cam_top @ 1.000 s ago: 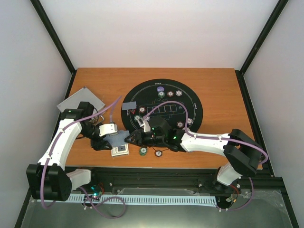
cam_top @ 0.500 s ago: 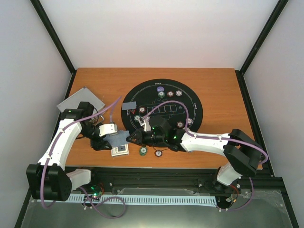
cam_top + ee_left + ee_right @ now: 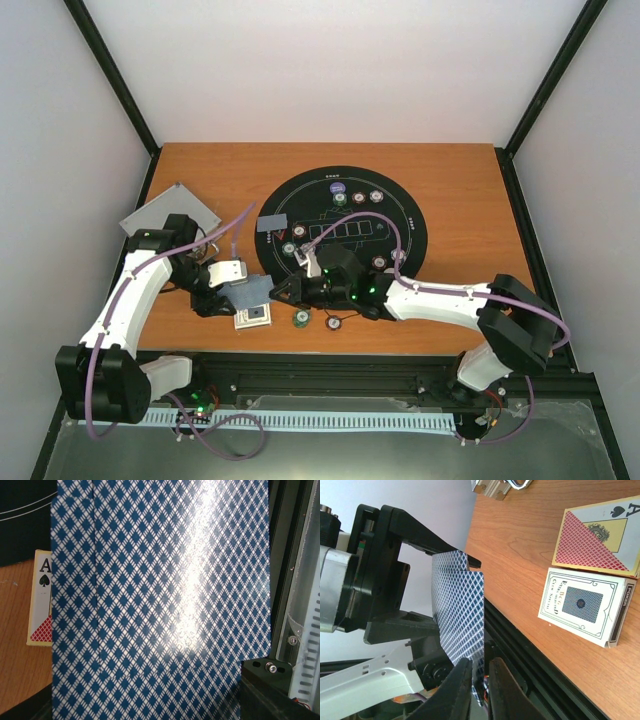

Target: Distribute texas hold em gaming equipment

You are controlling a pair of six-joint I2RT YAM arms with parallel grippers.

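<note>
Near the left end of the table's [image 3: 450,180] near edge, the left gripper [image 3: 232,292] is clamped on the deck [image 3: 249,293] and holds it tilted, its blue-checked back filling the left wrist view. The right gripper [image 3: 480,672] reaches left from the mat [image 3: 410,215]. Its fingers [image 3: 460,685] straddle the deck's lower edge with a narrow gap between them, and whether they pinch a card cannot be told. Two boxes [image 3: 582,605] lie on the wood just beside the deck.

Done, as far as shown:
- Chips [image 3: 358,198] sit on the mat in small groups at its far rim, its left side and its near-right side.
- One card [image 3: 271,223] lies face down on the mat's far-left part.

Left to do, by judgement:
- Two stray chips [image 3: 299,319] lie on bare wood between the mat and the near edge.
- The outlined slots [image 3: 340,233] at the mat's centre show no cards, and no second card is seen on the mat.

Chip placement thus looks well advanced, while dealing has barely begun, with the deck in hand and a card seemingly about to be drawn from it.
</note>
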